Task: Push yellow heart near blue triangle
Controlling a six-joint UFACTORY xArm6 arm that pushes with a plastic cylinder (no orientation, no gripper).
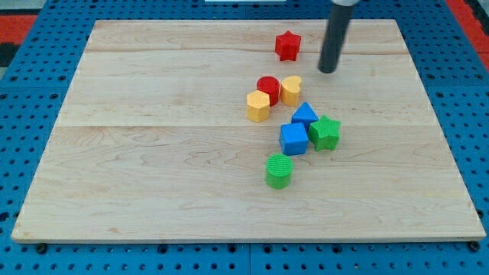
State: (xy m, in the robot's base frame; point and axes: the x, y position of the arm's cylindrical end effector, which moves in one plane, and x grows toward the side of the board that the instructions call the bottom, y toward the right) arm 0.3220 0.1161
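Note:
The yellow heart (pixel 291 89) sits near the board's middle, touching a red cylinder (pixel 268 88) on its left. The blue triangle (pixel 305 114) lies just below and to the right of the heart, a small gap between them. My tip (pixel 328 70) rests on the board above and to the right of the heart, apart from it, and right of the red star (pixel 288 46).
A yellow hexagon (pixel 258 106) touches the red cylinder from below left. A blue cube (pixel 293 139) and a green star (pixel 325 132) sit below the triangle. A green cylinder (pixel 279 170) lies lower. The wooden board (pixel 153 153) lies on blue pegboard.

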